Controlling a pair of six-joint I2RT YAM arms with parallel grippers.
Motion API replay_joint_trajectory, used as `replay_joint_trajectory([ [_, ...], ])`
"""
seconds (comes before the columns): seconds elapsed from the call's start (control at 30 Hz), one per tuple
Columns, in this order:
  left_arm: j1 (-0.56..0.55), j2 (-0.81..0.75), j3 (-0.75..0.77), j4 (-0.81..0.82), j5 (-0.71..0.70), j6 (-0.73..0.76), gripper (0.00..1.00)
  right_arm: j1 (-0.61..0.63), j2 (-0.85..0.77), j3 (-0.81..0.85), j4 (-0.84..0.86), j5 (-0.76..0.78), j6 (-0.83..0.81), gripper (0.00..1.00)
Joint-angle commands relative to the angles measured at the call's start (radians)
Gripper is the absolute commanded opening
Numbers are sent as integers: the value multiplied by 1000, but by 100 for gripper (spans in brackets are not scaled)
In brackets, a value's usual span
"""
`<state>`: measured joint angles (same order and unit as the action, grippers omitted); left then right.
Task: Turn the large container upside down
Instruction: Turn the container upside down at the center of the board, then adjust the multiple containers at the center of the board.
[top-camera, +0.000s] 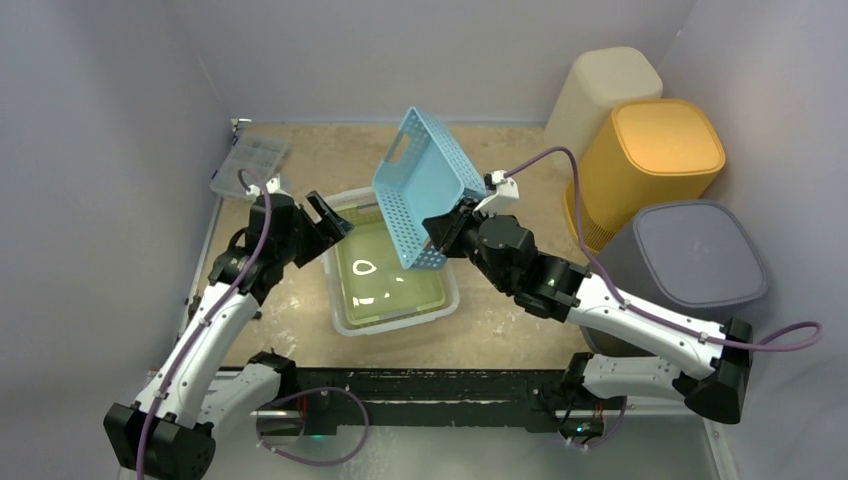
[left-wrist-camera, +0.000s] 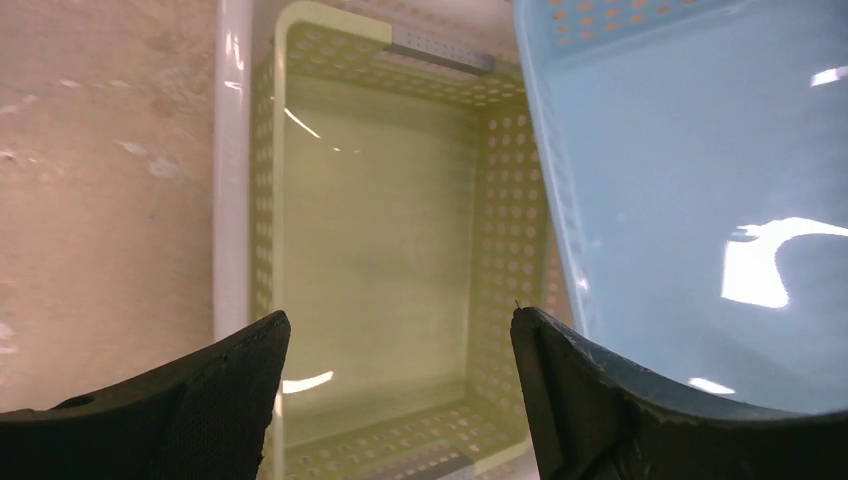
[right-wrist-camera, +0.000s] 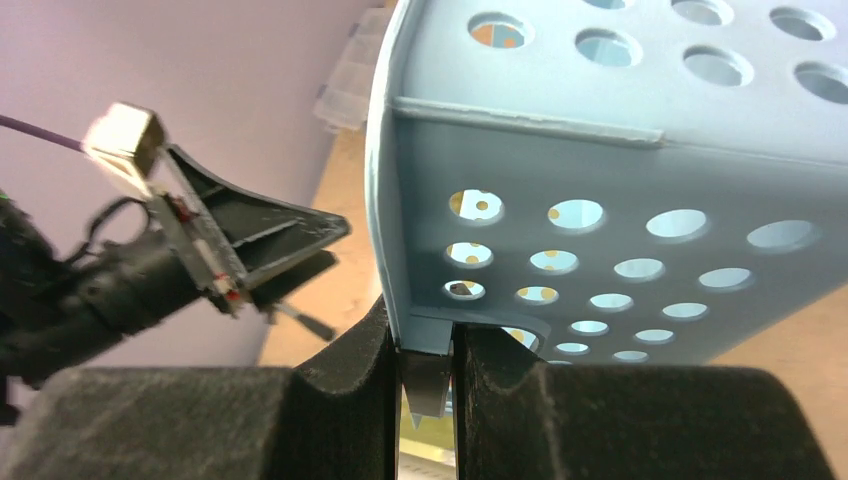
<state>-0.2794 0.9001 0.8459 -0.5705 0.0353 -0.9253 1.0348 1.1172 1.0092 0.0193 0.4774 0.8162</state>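
The large container, a light-blue perforated basket (top-camera: 425, 185), hangs tilted in the air on its side, with its opening facing the back left. My right gripper (top-camera: 440, 235) is shut on its lower rim; the right wrist view shows the rim pinched between the pads (right-wrist-camera: 425, 350) below the basket's wall (right-wrist-camera: 620, 150). My left gripper (top-camera: 330, 215) stands open just left of the basket, apart from it, with nothing between its fingers (left-wrist-camera: 400, 325). The basket's smooth bottom (left-wrist-camera: 700, 200) fills the right of the left wrist view.
Under the basket, a yellow-green perforated basket (top-camera: 390, 275) (left-wrist-camera: 380, 230) sits inside a clear tub (top-camera: 330, 285) (left-wrist-camera: 232, 180). A clear organiser box (top-camera: 250, 158) lies at the back left. Beige (top-camera: 605, 90), orange (top-camera: 650, 160) and grey (top-camera: 690, 255) bins crowd the right side.
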Motion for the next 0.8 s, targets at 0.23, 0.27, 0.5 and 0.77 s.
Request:
replay_joint_trajectory([
  [0.23, -1, 80, 93, -82, -276, 405, 80, 0, -23, 108, -156, 284, -405, 0],
  [0.27, -1, 70, 82, -72, -290, 418, 80, 1, -13, 111, -171, 310, -447, 0],
  [0.5, -1, -8, -22, -15, -345, 457, 80, 0, 74, 129, -211, 471, -629, 0],
  [0.77, -1, 46, -28, 5, -332, 468, 80, 0, 144, -7, 20, 517, -1031, 0],
])
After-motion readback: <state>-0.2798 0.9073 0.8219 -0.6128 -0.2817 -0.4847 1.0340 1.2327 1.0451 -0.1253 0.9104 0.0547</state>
